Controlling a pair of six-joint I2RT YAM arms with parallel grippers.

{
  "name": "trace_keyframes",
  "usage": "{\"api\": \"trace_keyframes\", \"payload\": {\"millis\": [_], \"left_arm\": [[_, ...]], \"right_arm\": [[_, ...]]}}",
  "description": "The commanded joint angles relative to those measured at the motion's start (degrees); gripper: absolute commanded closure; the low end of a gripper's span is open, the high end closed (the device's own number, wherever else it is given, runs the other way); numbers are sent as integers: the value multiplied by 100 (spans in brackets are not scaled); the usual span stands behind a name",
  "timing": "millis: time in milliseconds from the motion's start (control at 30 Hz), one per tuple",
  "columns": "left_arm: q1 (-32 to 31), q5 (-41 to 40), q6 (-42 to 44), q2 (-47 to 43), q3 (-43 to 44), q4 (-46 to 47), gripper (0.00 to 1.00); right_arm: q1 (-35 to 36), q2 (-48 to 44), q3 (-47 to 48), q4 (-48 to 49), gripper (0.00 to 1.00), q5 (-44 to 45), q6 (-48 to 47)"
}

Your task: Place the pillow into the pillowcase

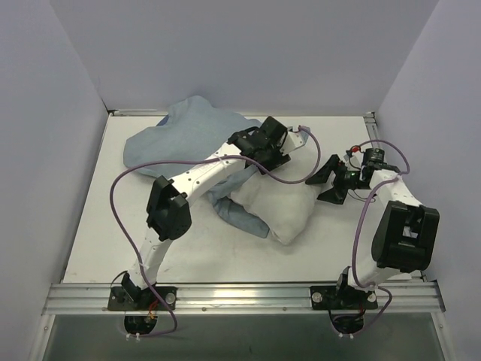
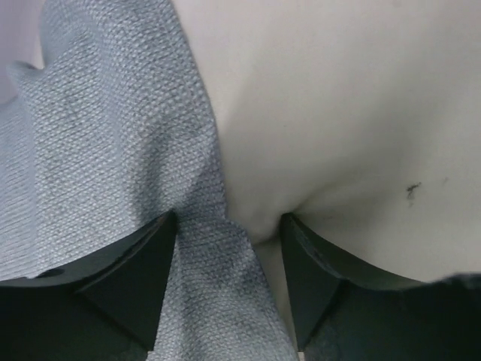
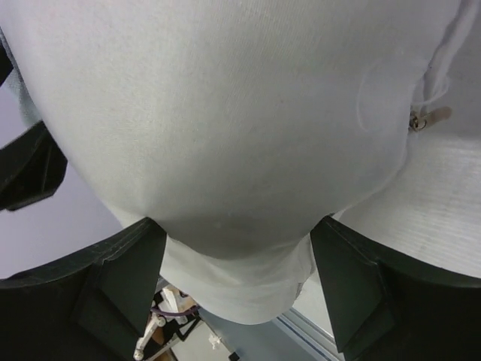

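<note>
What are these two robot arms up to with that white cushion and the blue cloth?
They are working to get the white pillow into the blue pillowcase. The pillow lies mid-table and is mostly bare; blue cloth overlaps only its left end, and the rest is heaped at the back left. The left gripper is down where cloth meets pillow, jaws open with a fold of blue fabric between them. The right gripper faces the pillow's bare end, also open.

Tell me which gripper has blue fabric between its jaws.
The left gripper: the edge of the blue pillowcase lies between its open jaws, beside the white pillow. The right gripper faces only pillow.
</note>
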Motion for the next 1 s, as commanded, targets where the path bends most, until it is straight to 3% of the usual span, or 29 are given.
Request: {"api": "trace_keyframes", "payload": {"millis": [0, 167, 367, 400, 500, 567, 633, 700, 733, 767, 800, 833, 900, 933, 967], "left_arm": [[136, -1460, 394, 118, 617, 155, 36], [356, -1636, 649, -66, 741, 146, 45], [373, -1715, 887, -199, 521, 146, 48], [408, -1742, 896, -181, 530, 137, 52], [505, -1707, 905, -67, 713, 6, 83], [540, -1173, 792, 12, 933, -370, 100], [541, 69, 468, 65, 1380, -723, 100], [549, 1494, 247, 162, 1767, -1189, 100], [541, 2128, 98, 179, 2030, -1242, 100], [480, 3596, -182, 206, 2155, -1182, 100], [401, 3958, -394, 232, 2278, -1042, 100], [252, 4676, -674, 319, 2601, -745, 100], [145, 5216, -1018, 390, 2901, -244, 100], [110, 5393, -1568, 408, 2981, 107, 100], [92, 5543, -1904, 373, 2991, 1085, 100]], "right_arm": [[98, 199, -49, 304, 23, -190, 233], [168, 340, -101, 391, 32, -146, 268], [440, 533, 13, 690, 34, -146, 461], [484, 586, 39, 725, 34, -154, 505], [607, 691, 127, 988, 28, -146, 636], [660, 753, 136, 1234, 25, -181, 785], [748, 920, 110, 1838, 25, -338, 1214], [792, 1095, 83, 2950, 34, -558, 1750], [792, 1114, 66, 3419, 39, -689, 2536], [792, 1001, 40, 3972, 51, -891, 2936], [740, 913, 13, 5022, 56, -971, 3392], [696, 642, 39, 5467, 67, -1076, 4119], [582, 335, 223, 6311, 73, -1244, 4730], [381, 140, 450, 6394, 76, -1297, 4898], [266, -53, 583, 6412, 80, -1349, 5091]]}}
